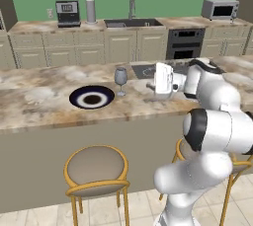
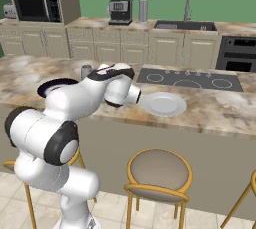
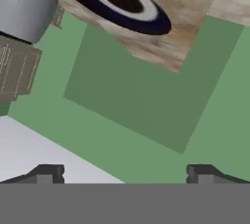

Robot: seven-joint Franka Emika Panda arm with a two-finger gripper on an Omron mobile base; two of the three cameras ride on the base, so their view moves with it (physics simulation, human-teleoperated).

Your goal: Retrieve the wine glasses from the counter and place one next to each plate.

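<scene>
One glass [image 1: 120,78] stands upright on the island [image 1: 44,106], just right of the black plate [image 1: 92,97]. Gripper [image 3: 124,173] jaws spread wide, nothing between them, near the glass. White plate [image 2: 162,104] lies farther right on the island.

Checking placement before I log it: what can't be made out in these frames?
- Second wine glass: one wine glass stands right of the black plate; another is nowhere to be made out.
- Pale plate: in the left base view the arm covers it.
- Black plate in the right base view: mostly behind the arm.
- Gripper: in the hand view, tips wide apart, nothing between; the hand blocks all but a fingertip in the left base view, and the arm hides them in the right base view.
</scene>
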